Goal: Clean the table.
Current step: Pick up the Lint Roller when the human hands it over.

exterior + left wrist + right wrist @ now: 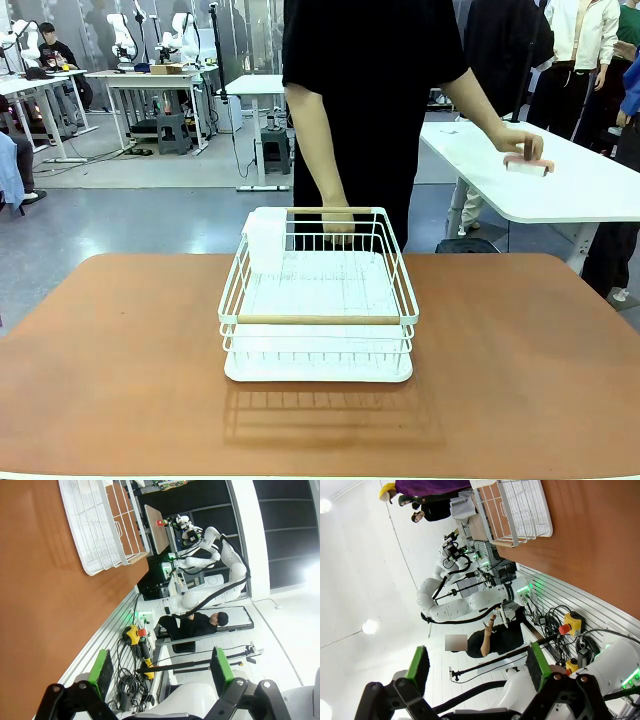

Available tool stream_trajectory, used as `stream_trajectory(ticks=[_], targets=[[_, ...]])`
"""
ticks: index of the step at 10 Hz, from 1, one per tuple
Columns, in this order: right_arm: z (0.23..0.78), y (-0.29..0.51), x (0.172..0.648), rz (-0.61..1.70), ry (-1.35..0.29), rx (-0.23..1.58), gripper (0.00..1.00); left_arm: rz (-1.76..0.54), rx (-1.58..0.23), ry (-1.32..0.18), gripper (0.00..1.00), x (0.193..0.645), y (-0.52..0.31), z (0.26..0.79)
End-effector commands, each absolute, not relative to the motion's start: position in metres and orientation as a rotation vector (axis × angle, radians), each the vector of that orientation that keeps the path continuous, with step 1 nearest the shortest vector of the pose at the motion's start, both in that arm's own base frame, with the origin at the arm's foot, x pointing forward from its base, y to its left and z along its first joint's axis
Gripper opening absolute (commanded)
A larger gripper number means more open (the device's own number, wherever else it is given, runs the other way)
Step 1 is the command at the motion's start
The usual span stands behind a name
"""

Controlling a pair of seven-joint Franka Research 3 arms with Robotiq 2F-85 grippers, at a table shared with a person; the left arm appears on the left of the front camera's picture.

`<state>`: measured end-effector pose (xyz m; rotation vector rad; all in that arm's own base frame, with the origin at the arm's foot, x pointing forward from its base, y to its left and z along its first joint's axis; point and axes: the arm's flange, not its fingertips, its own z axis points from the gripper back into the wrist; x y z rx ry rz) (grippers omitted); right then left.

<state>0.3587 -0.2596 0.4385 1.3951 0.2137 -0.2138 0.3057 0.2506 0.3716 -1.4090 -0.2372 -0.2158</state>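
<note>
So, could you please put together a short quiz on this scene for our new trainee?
1. True or false: the white wire rack stands on the reddish-brown table.
2. What hangs over the rack's far left corner? A) a white utensil holder B) a blue glove C) a red cup
3. Fill in: the person's hand is at the rack's far wooden ____.
Key: 1 true; 2 A; 3 handle.
</note>
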Motion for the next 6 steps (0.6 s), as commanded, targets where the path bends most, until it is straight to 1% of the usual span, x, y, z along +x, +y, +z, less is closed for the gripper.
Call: stream_trajectory(ticks=[1,6], targets=[[0.4426,-0.2589,0.3593,-0.227,0.213,1.403,1.0,-0.209,-1.403,-0.244,1.0,0.3042,0.2537,0.3714],[0.4426,-0.2589,0.3593,-0.227,0.213,1.403,1.0,-0.209,-1.403,-0.244,1.0,0.3042,0.2537,0.3714]])
